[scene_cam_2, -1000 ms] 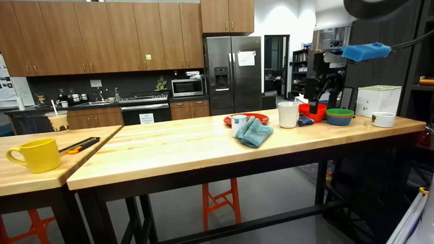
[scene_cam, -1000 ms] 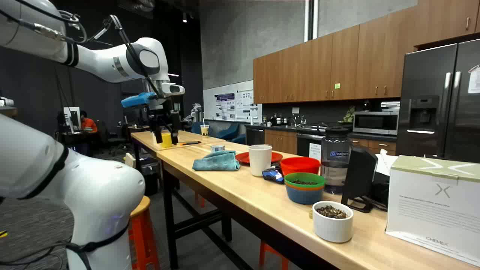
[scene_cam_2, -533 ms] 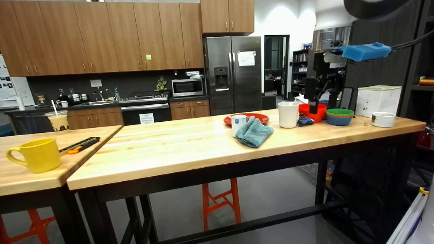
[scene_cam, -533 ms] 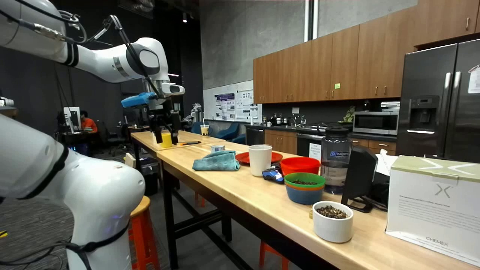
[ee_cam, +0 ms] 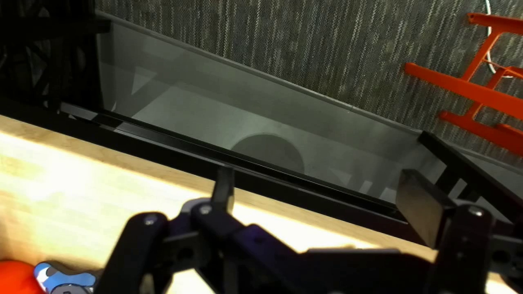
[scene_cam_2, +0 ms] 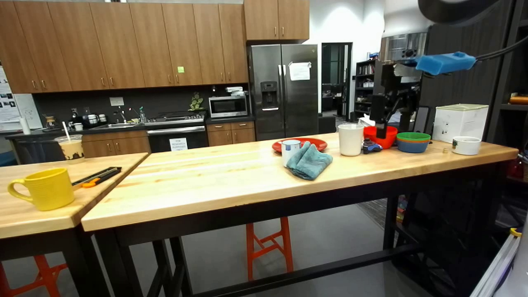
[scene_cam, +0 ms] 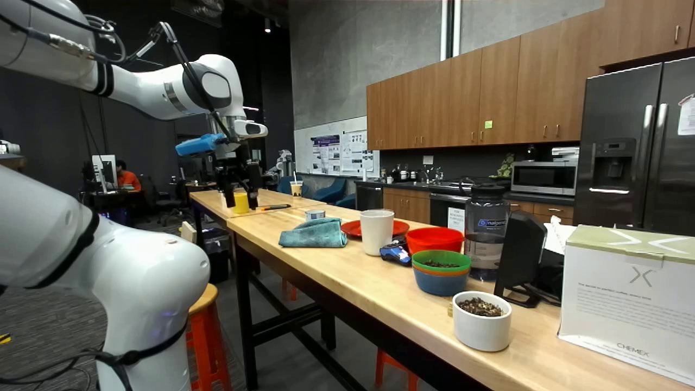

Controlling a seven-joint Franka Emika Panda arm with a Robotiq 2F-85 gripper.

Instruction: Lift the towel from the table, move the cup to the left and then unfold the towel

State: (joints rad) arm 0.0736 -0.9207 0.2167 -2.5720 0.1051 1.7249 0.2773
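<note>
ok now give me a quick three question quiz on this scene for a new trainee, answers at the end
1. True or false: the gripper is shut on the towel.

2. Which of these stands nearest the towel?
A. yellow mug
B. small cup
C. white box

3. Give the colours of the stacked bowls, from top to bottom.

Key:
1. False: the gripper is open, and the towel lies on the table.
2. B.
3. Green, orange, blue.
</note>
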